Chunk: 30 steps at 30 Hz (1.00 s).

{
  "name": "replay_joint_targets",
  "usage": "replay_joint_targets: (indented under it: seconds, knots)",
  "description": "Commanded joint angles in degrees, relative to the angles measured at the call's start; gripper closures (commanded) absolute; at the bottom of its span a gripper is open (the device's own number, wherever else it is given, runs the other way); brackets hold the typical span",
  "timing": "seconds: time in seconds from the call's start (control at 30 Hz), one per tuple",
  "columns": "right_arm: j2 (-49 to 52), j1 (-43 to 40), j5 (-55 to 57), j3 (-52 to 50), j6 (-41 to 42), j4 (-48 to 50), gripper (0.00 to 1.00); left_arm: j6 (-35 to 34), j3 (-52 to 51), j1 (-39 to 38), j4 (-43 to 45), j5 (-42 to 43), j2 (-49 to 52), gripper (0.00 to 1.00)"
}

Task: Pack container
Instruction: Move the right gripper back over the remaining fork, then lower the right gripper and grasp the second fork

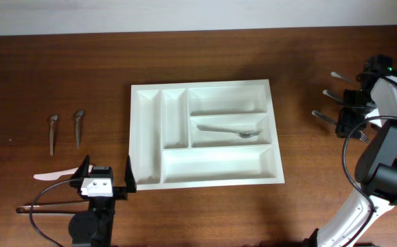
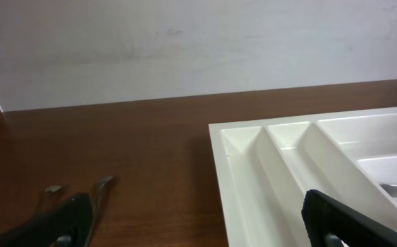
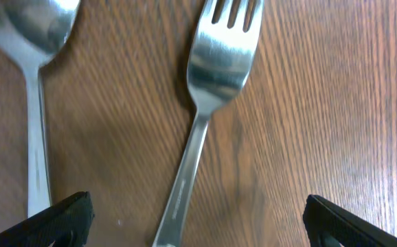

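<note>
The white container (image 1: 212,163), a five-compartment cutlery tray, lies in the middle of the table. A metal spoon (image 1: 229,130) lies in its middle wide compartment. My left gripper (image 1: 107,175) is open and empty by the tray's front left corner. The left wrist view shows the tray's narrow compartments (image 2: 288,158) ahead and to the right of the open jaws (image 2: 198,223). My right gripper (image 1: 353,113) is open and low over loose cutlery at the far right. In the right wrist view a metal fork (image 3: 212,89) lies on the table, its handle between the open fingers (image 3: 198,226), with a spoon (image 3: 37,68) beside it.
Several pieces of metal cutlery (image 1: 330,95) lie right of the tray under the right arm. Two small spoons (image 1: 53,130) (image 1: 78,127) lie at the left, also in the left wrist view (image 2: 99,185). A white plastic knife (image 1: 54,177) lies beside the left gripper.
</note>
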Motion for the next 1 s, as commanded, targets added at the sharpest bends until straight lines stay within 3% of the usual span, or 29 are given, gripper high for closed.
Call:
replay_joint_targets:
  seconds: [0.0,0.97]
  knots:
    - [1.8,-1.3,-0.3,-0.2,1.2,0.0,0.01,1.1,-0.3,0.3,-0.1,-0.4,-0.4,0.01]
    - [6.2,-1.5,1.3,-0.2,0.2,-0.3,0.01,1.1,-0.3,0.3,-0.1,-0.4,-0.4,0.01]
